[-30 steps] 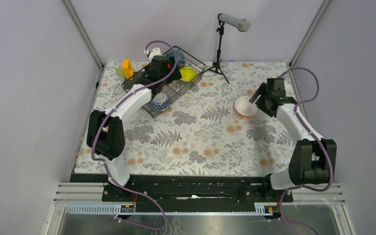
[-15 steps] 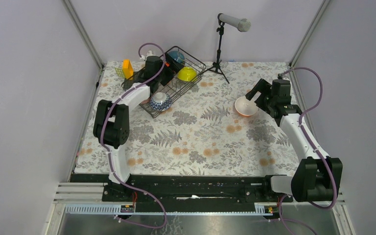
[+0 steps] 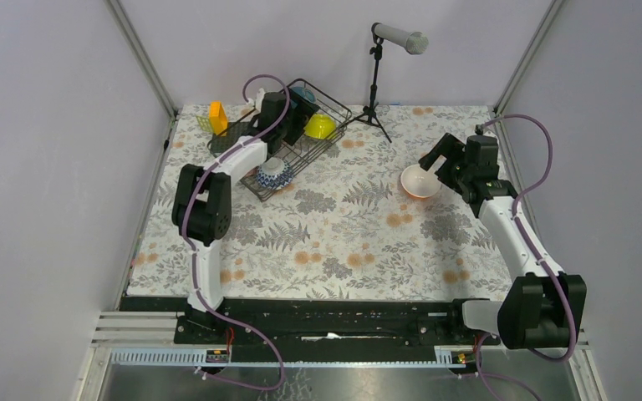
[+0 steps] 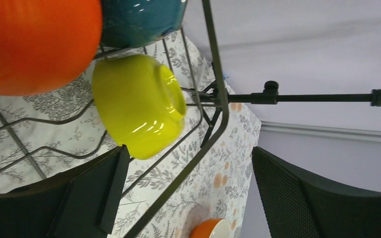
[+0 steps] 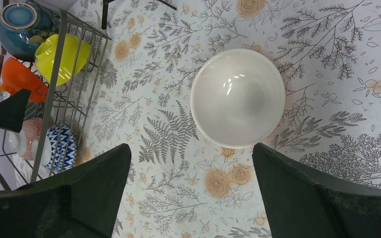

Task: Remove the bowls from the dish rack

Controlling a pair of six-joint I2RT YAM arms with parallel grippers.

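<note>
Across the whole work area lies one table (image 3: 343,234) covered with a floral cloth.

At its far left corner stands one dish rack (image 3: 309,150), a dark wire basket set at an angle to the table edges.

Two arms are mounted at the near edge:
- The left arm (image 3: 217,184) reaches forward over the rack.
- The right arm (image 3: 510,225) reaches to the right-hand side of the table.

One microphone stand (image 3: 375,79) is placed at the far edge, just right of the rack.

Bowl count: six in total. Five are in the rack and one is on the table.

1. Orange bowl with white inside (image 5: 238,96): upright on the cloth at the right, well apart from the rack.
2. Yellow-green bowl (image 4: 136,111): tipped on its side at the far right end of the rack.
3. Teal bowl (image 5: 17,20): at the far end of the rack, beside the yellow-green one.
4. Second orange bowl (image 4: 34,44): in the rack, next to the teal and yellow-green bowls.
5. Blue-and-white patterned bowl (image 3: 274,173): at the near end of the rack.
6. Pink speckled bowl (image 5: 30,139): just beside the patterned one.

Gripper status:
- Left gripper (image 4: 188,151): over the rack near the yellow-green bowl, fingers spread wide, nothing held.
- Right gripper (image 5: 191,146): over the orange bowl on the table, fingers spread wide, nothing held.

One yellow-orange block (image 3: 217,115) stands on the table at the far left, beside the rack.
</note>
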